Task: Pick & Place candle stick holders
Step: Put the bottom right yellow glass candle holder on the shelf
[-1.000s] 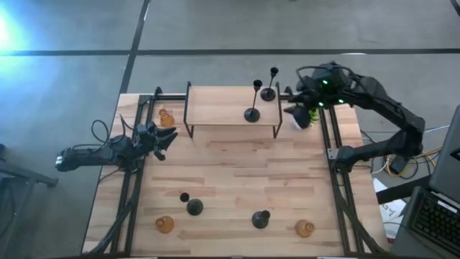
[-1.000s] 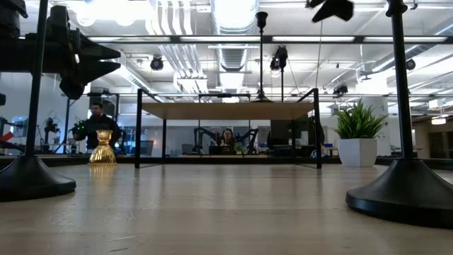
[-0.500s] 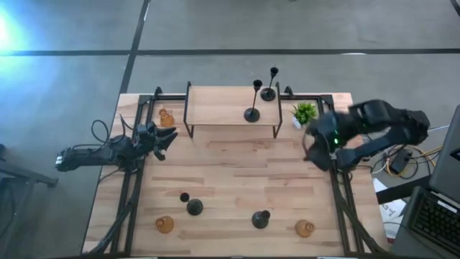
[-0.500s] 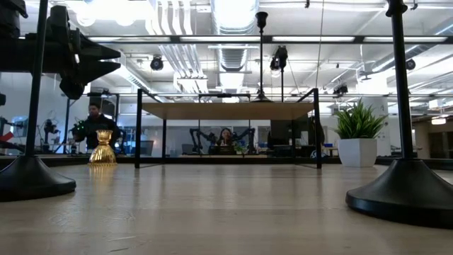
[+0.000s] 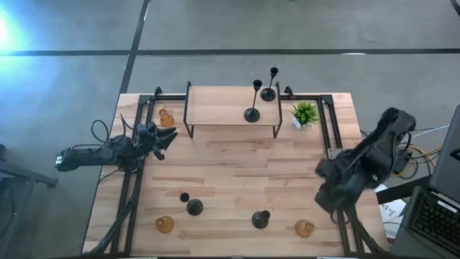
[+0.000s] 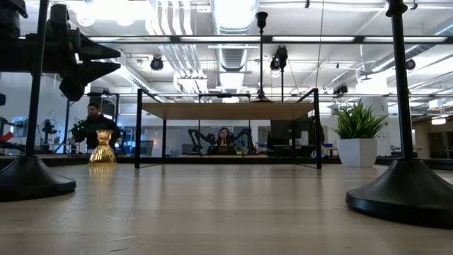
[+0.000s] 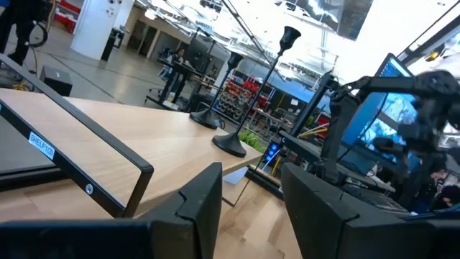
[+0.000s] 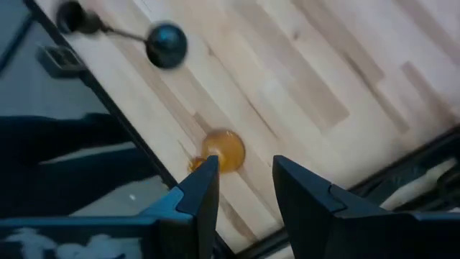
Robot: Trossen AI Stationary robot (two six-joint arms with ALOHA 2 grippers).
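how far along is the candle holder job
Done: two black holders stand on the shelf. In hand: nothing; the right end effector, open, hangs above an orange holder. Left: five holders on the table. The left end effector waits, open, beside the shelf.

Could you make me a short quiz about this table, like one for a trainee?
1. How many black candle stick holders stand on the raised shelf?
2. True or false: the right gripper is holding an amber holder.
3. Which gripper is nearer the potted plant: A left gripper, B right?

Key
1. Two.
2. False: it is open above the amber holder.
3. B.
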